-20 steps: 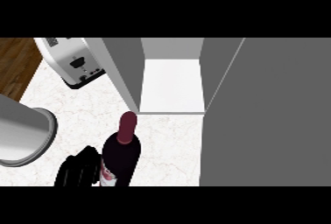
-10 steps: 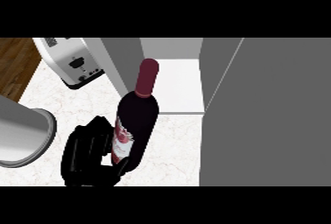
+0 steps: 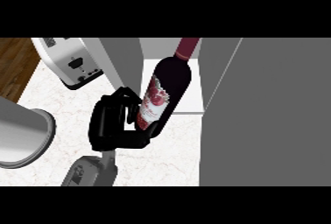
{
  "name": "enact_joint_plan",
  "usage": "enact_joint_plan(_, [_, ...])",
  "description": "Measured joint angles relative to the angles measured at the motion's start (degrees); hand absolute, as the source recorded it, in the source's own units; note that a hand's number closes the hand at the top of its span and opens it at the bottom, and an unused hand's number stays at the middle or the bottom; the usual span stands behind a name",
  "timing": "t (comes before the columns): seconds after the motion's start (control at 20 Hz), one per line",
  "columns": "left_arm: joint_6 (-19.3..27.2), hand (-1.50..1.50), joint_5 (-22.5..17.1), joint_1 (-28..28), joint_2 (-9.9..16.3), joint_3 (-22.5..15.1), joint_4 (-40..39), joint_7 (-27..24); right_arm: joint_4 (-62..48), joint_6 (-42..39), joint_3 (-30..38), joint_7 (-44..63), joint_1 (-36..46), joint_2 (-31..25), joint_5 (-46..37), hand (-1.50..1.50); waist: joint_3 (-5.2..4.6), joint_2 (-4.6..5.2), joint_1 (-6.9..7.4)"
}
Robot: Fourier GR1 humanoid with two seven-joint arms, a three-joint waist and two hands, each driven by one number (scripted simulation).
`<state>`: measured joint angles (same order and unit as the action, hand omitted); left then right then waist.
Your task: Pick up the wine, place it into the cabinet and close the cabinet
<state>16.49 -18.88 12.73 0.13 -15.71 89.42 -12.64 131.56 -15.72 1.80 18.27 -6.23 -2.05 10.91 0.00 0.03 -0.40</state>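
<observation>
The wine bottle [image 3: 165, 89] is dark, with a red neck and a red and white label. It is held above the marble counter [image 3: 77, 113], tilted, its neck pointing up and right into the open cabinet [image 3: 187, 107]. My left hand [image 3: 110, 124] is shut on the bottle's lower half from the left, fingers and thumb curled round it and hiding its base. The cabinet's white shelf floor shows behind the bottle. The open cabinet door [image 3: 271, 109] is a large grey panel filling the right side. The right hand does not show.
A white toaster [image 3: 70, 65] stands at the back left beside the cabinet's grey side wall [image 3: 123, 61]. A big grey round vessel [image 3: 19, 138] sits at the left edge. Brown wood floor [image 3: 13, 65] lies past the counter's left edge.
The left hand has risen and moved forward and right with the bottle. The bottle's neck, earlier in front of the cabinet, now reaches into the opening.
</observation>
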Motion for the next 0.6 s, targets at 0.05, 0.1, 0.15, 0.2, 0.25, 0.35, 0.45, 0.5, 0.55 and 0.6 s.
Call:
enact_joint_plan(0.05, [1.8,1.50,0.5,0.6,0.0,-1.5,-0.5,0.0,-0.1,0.0,0.3,0.0,0.3,-0.1,0.1,-1.50,0.01,0.00,0.01])
enact_joint_plan(0.1, [2.0,1.50,0.9,1.4,0.0,-1.7,-1.8,-0.4,0.5,0.3,-0.3,0.7,0.6,-0.1,-0.4,-1.50,0.01,-0.01,0.03])
enact_joint_plan(0.15, [2.8,1.50,1.2,2.3,-0.1,-2.3,-2.8,-0.6,0.2,0.4,-0.8,0.4,0.7,0.1,-1.0,-1.50,0.00,-0.02,0.04])
enact_joint_plan(0.2, [3.7,1.50,1.8,3.4,-0.1,-2.8,-3.5,-0.1,-0.8,0.3,-0.6,-0.4,1.0,0.2,-1.2,-1.50,0.00,-0.02,0.07])
enact_joint_plan(0.25, [4.5,1.50,1.8,4.2,-0.1,-3.5,-5.3,-0.7,-0.2,0.4,0.0,0.5,1.4,-0.2,-0.4,-1.50,0.01,0.00,0.01])
enact_joint_plan(0.35, [6.6,1.50,2.0,5.7,-0.1,-5.4,-8.2,-1.9,-0.2,0.5,0.5,0.6,1.7,-0.4,0.0,-1.50,0.00,0.00,-0.02])
enact_joint_plan(0.45, [7.4,1.50,1.9,7.2,-0.1,-5.6,-10.8,-2.5,-0.6,-0.2,0.3,-0.9,0.5,-0.1,-0.3,-1.50,0.00,-0.01,-0.04])
enact_joint_plan(0.5, [9.2,1.50,1.1,8.4,-0.1,-7.1,-12.1,-3.0,-0.9,-0.2,0.5,-0.8,1.0,-0.3,-0.1,-1.50,0.00,0.00,-0.08])
enact_joint_plan(0.55, [9.6,1.50,0.8,8.4,-0.1,-7.5,-12.7,-3.4,-1.8,-0.5,1.3,-1.0,1.6,-0.7,0.4,-1.50,0.00,0.00,-0.04])
enact_joint_plan(0.6, [9.7,1.50,0.4,9.3,-0.1,-7.1,-14.1,-3.9,-2.0,-0.2,0.9,-0.9,1.7,-0.5,0.0,-1.50,0.00,0.00,-0.03])
